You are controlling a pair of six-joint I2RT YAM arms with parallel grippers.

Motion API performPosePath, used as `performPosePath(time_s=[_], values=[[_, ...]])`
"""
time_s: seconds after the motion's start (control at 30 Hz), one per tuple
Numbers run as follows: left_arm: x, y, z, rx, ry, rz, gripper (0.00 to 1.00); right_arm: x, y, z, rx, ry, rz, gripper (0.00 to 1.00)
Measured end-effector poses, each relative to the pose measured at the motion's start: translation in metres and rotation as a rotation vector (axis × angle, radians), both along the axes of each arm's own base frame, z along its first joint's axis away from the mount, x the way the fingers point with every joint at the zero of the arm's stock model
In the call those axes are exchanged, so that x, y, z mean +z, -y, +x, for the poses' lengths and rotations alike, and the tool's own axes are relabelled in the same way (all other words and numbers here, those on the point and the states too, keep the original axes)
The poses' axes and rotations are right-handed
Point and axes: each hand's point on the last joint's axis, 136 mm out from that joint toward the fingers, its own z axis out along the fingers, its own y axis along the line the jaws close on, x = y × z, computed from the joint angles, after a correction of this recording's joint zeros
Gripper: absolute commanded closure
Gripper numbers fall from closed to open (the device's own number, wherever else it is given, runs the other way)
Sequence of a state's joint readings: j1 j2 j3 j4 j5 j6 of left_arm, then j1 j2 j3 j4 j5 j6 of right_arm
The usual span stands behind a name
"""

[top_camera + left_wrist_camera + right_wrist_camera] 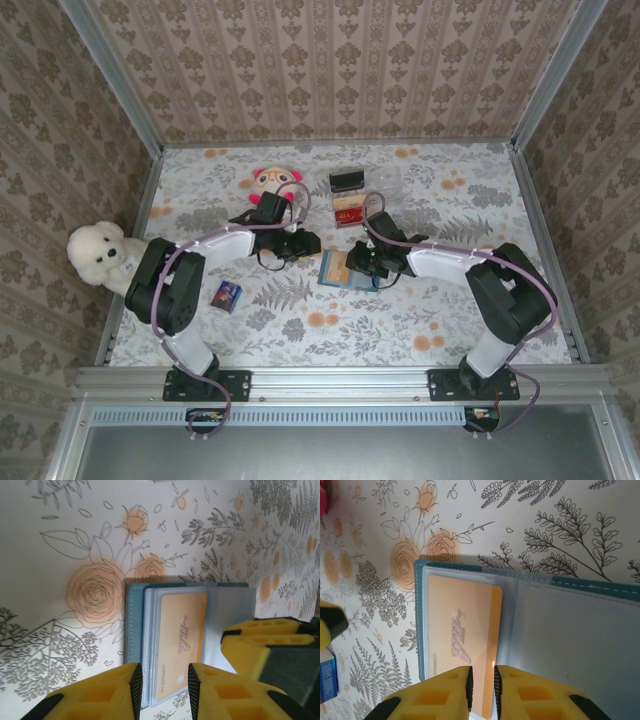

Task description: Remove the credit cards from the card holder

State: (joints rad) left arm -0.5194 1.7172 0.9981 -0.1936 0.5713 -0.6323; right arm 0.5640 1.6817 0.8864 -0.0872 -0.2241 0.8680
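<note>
holder (331,270) lies open mid-table (450,330) | 1 orange card (460,630) in its sleeve | right gripper (482,690) nearly closed, over card's edge | left gripper (164,687) part open over holder's edge, holding nothing

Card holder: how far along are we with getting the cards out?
Done: the card holder lies open on the table. In hand: the right gripper has its jaws part open over the edge of the orange-gold card, which is still in its sleeve. The left gripper hovers open at the holder's edge. Left: pulling that card free.
</note>
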Motion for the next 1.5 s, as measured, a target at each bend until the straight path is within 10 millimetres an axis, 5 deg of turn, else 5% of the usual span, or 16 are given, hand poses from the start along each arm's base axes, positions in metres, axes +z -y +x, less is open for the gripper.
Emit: performPosePath(time_s=[0.53,1.5], values=[[-0.019,0.035,-0.005,-0.073,-0.034,0.029,0.82,-0.007,-0.002,0.012,-0.047,-0.026,0.06,0.82],[-0.042,0.036,-0.001,-0.022,-0.116,0.057,0.85,-0.018,-0.004,0.008,-0.046,-0.062,0.084,0.8]])
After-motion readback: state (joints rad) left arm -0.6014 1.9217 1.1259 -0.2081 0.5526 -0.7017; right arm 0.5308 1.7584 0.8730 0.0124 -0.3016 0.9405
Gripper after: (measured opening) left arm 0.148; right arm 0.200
